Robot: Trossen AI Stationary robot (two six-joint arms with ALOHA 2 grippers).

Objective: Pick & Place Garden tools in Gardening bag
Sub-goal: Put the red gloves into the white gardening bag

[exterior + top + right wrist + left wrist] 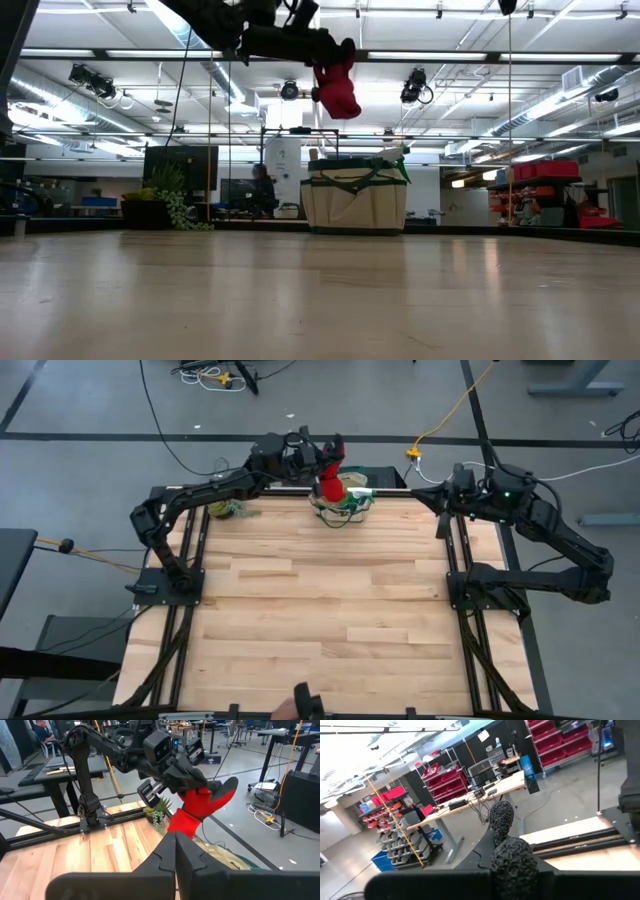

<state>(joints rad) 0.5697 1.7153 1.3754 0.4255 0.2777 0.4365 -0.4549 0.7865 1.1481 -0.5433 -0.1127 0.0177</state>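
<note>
L gripper (330, 460) holds the red-and-black glove (331, 486) in clamped jaws, high over the gardening bag (355, 200) at the worktop's (330, 620) far edge. To do it well: centre over the opening, go lower, release w/o snagging the handles. R gripper (175, 852) waits just right of the bag, jaws shut, empty. Pale wood worktop, plant (170, 205) at far left; workshop w/ red shelving behind.

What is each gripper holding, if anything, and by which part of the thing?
The left gripper is shut on the red-and-black glove, gripping its black finger end so the red cuff hangs above the gardening bag. The right gripper is shut and holds nothing.
</note>
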